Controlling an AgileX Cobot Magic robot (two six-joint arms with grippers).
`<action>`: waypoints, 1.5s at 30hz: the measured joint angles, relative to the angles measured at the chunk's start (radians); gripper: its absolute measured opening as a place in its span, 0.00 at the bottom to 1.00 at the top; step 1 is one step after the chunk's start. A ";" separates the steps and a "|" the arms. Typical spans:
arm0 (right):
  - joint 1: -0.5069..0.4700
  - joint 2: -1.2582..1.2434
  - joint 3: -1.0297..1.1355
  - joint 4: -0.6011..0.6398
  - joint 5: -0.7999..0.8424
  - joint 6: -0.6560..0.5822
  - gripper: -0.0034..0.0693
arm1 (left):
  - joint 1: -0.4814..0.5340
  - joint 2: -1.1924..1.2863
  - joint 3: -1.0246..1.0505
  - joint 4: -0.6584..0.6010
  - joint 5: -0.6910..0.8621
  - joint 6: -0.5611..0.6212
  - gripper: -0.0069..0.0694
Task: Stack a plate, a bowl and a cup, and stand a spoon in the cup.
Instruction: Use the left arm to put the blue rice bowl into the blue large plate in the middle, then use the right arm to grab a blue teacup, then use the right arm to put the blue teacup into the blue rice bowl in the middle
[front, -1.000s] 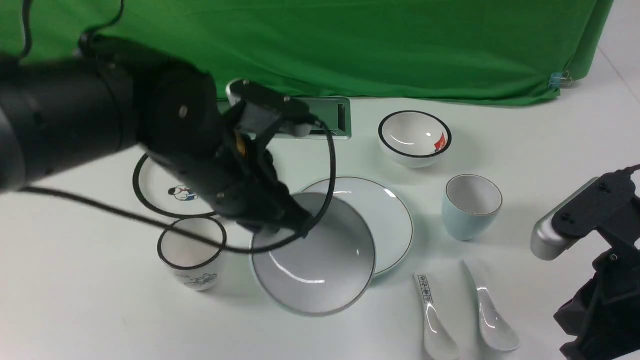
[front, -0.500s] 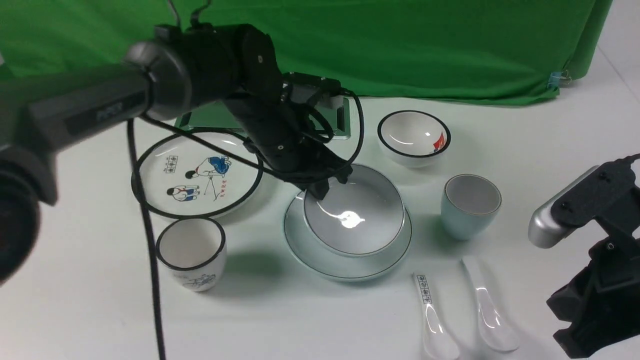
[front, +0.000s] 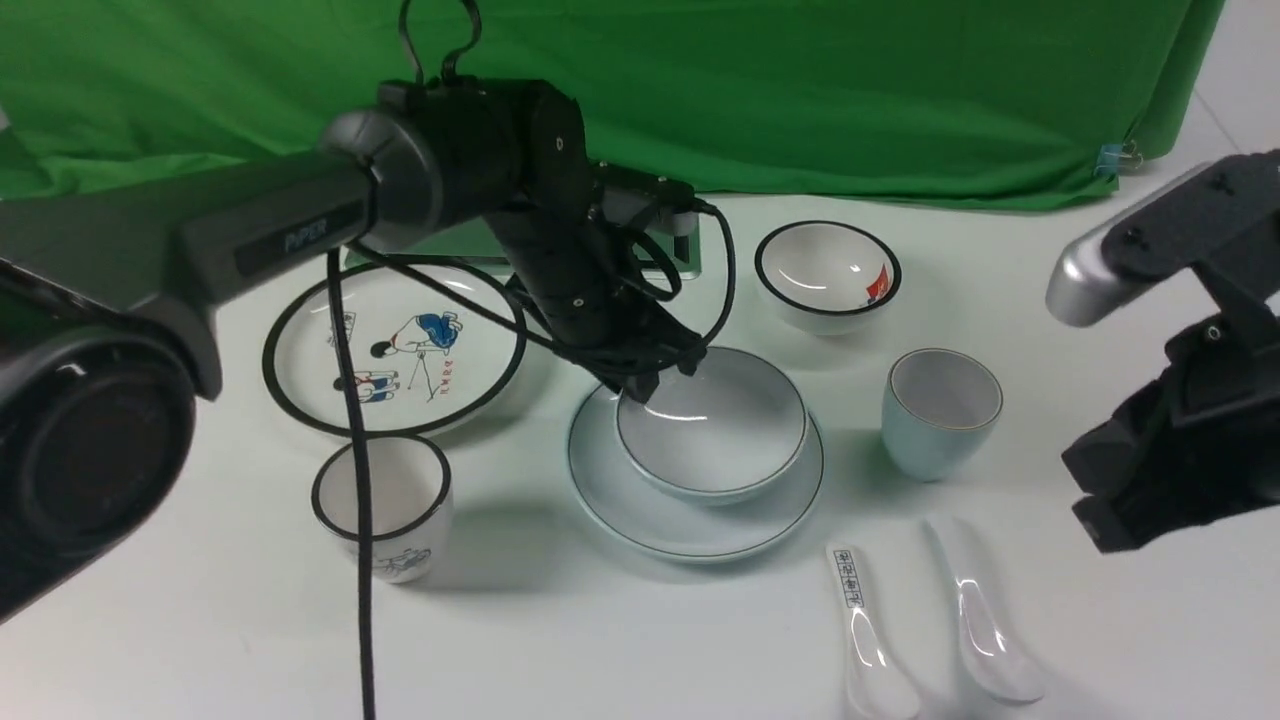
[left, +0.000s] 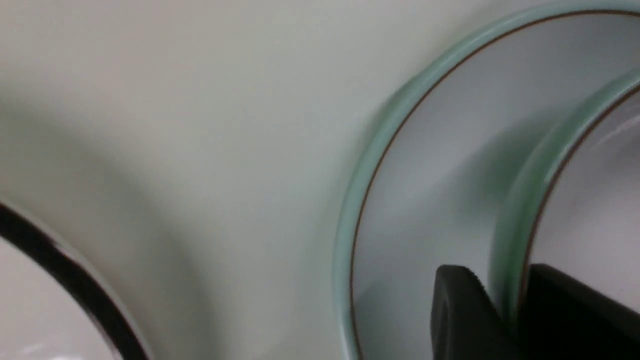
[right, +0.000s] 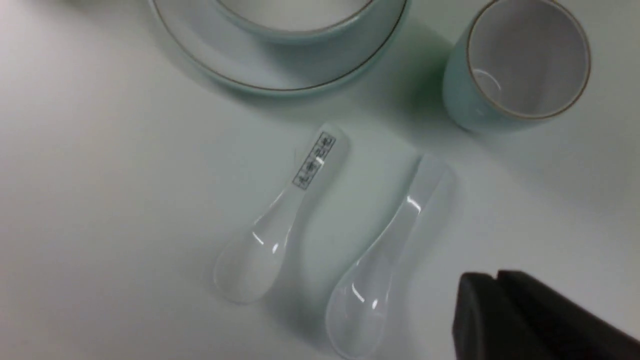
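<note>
At the lower right of the front view, the spoon (front: 985, 625) lies untouched beside a labelled spoon (front: 865, 640). My right gripper (right: 492, 285) hangs at the right edge, fingers together and empty. The cup (front: 940, 410) stands mid-right. At centre the bowl (front: 715, 430) sits on the plate (front: 640, 510), and my left gripper (front: 648, 385) straddles its upper-left rim (clamped or loosened, I cannot tell). The bowl step looks done, so next I free that rim and fetch the cup.

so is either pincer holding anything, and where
right pincer: nothing. left pincer straddles the rim of the bowl, one finger inside, one outside; can't tell if it grips
</note>
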 joint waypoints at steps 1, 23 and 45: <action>-0.007 0.025 -0.016 -0.010 0.001 0.004 0.17 | 0.000 -0.006 -0.010 0.019 0.022 -0.005 0.33; -0.157 0.623 -0.322 -0.037 -0.185 0.022 0.60 | 0.000 -0.618 0.181 0.201 0.251 -0.099 0.33; -0.048 0.680 -0.671 0.157 0.085 -0.144 0.16 | 0.000 -0.960 0.774 0.203 -0.131 -0.127 0.15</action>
